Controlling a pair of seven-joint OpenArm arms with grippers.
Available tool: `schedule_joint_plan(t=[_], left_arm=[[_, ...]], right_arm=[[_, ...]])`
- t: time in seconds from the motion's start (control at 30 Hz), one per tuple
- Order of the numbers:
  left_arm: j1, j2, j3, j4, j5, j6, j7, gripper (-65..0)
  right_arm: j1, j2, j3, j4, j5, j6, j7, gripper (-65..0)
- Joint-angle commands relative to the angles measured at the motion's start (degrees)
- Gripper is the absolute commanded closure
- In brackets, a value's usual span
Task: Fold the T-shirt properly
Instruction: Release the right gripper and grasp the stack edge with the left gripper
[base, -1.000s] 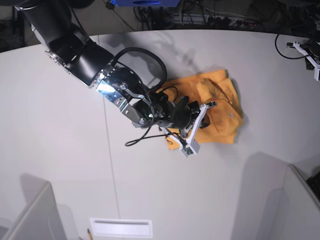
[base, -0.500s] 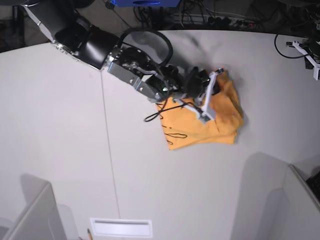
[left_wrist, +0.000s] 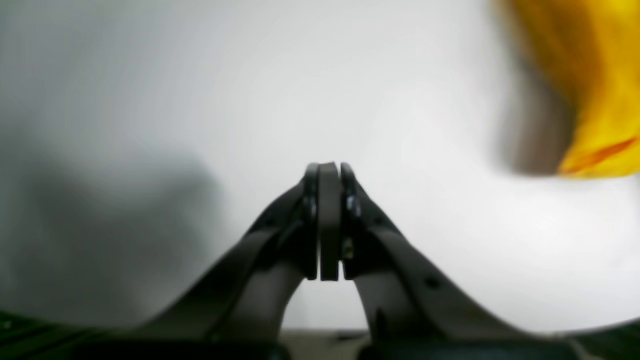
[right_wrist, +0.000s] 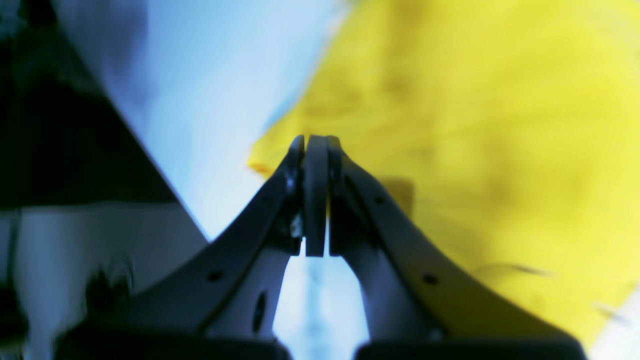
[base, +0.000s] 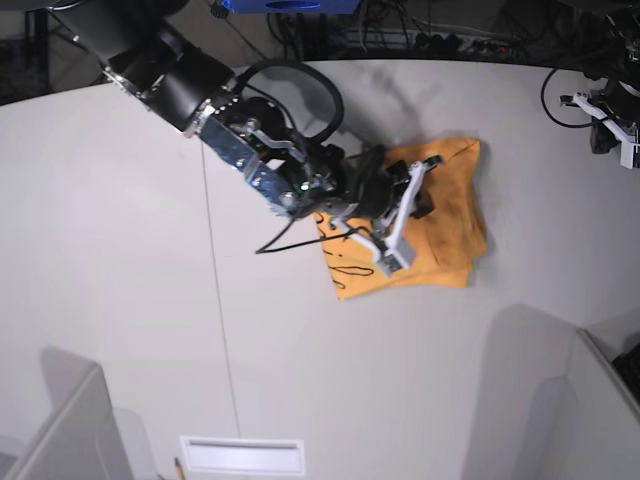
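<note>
The T-shirt (base: 445, 225) lies as a folded orange bundle on the white table (base: 120, 260), with black lettering showing at its near left corner. My right gripper (base: 416, 200) hovers over the bundle's middle, its jaws shut with nothing between them. In the right wrist view the shut right gripper (right_wrist: 315, 145) has the yellow T-shirt (right_wrist: 480, 130) filling the space beyond it. My left gripper (base: 610, 125) is far off at the table's right edge. In the left wrist view the left gripper (left_wrist: 330, 172) is shut and empty over bare table, with the T-shirt (left_wrist: 590, 85) at the upper right.
A thin seam (base: 215, 300) runs across the table. Grey dividers stand at the near left (base: 60, 430) and near right (base: 590, 400). A white slotted plate (base: 240, 455) sits at the front edge. Cables (base: 400, 35) lie behind the table.
My right arm swung from the shirt's near edge up across it, then back a little. The rumpled upper flap now lies flatter, with a sharp far corner. The left arm shifted slightly.
</note>
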Motion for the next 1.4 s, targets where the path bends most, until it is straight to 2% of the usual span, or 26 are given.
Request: schedule_joint_plan(t=[0.0,0.17,0.2,0.27,0.4,0.43,0.47,0.6,0.77,0.83,0.9,1.0,1.13,1.2,1.37], left_arm=[[0.22,-0.93,-0.45,0.87,-3.79,0.25,-1.29,0.0],[-2.51,0.13,-0.27,0.35,-17.77,0.51,0.21,0.0],[-3.74,0.92,-0.36,-0.36,-20.05,0.51,1.97,-5.1],[-8.66,2.24,-0.36,-2.56,-23.13,0.6,7.42,-23.2],[-15.61,6.98,-0.45,-7.83,-21.11,0.6,14.98,-57.1],[-17.01,8.04,-0.27,-8.71,-19.97,0.6,15.77,-62.9],[-18.07,9.09,-0.27,-9.41,-19.0,0.6,16.21,-65.0],[-21.58,11.99,0.69,-12.23,-14.78,0.6,16.56,-65.0],[-25.8,12.08,10.01,-18.29,-8.27,0.77,16.12,-64.7],[-27.39,12.26,11.51,-21.54,-5.46,2.71,16.03,-64.7],[-27.91,13.14,11.95,-24.09,-4.58,4.11,15.42,-64.7],[-27.83,13.05,13.18,-26.56,-4.49,4.29,12.78,-64.7],[-27.91,12.78,18.89,-30.77,-4.32,4.47,11.72,-63.7],[-28.79,11.2,22.14,-32.18,-4.32,4.47,11.64,-56.6],[-30.02,6.81,30.23,-35.7,-4.32,4.47,11.72,-22.2]], right_arm=[[-0.89,0.9,2.23,2.76,0.73,0.42,0.74,0.0],[-6.69,6.26,12.08,7.06,0.73,0.69,0.74,0.0],[-7.22,7.14,13.04,7.41,0.73,0.77,0.74,0.0],[-7.83,8.9,14.45,7.59,0.73,0.77,0.74,0.0],[-10.56,10.39,16.21,8.65,0.73,0.86,0.74,0.0],[-11.17,10.57,16.47,8.65,0.73,0.86,0.74,0.0],[-11.7,10.57,16.56,8.73,0.73,0.86,0.74,0.0],[-13.28,11.18,16.56,9.09,0.73,0.86,0.83,0.0],[-12.84,11.27,16.56,9.09,0.73,0.86,0.83,0.0],[-12.76,11.27,16.65,9.09,0.73,0.86,1.0,0.0],[-12.93,11.27,16.65,9.09,0.73,0.86,1.09,0.0],[-13.9,11.27,16.65,9.09,0.73,0.86,1.27,0.0],[-15.48,11.27,19.11,9.09,0.82,0.69,1.27,0.0],[-16.54,11.18,22.63,9.09,0.82,0.77,1.27,0.0],[-20.23,11.01,32.12,9.7,0.82,0.86,0.91,0.0]])
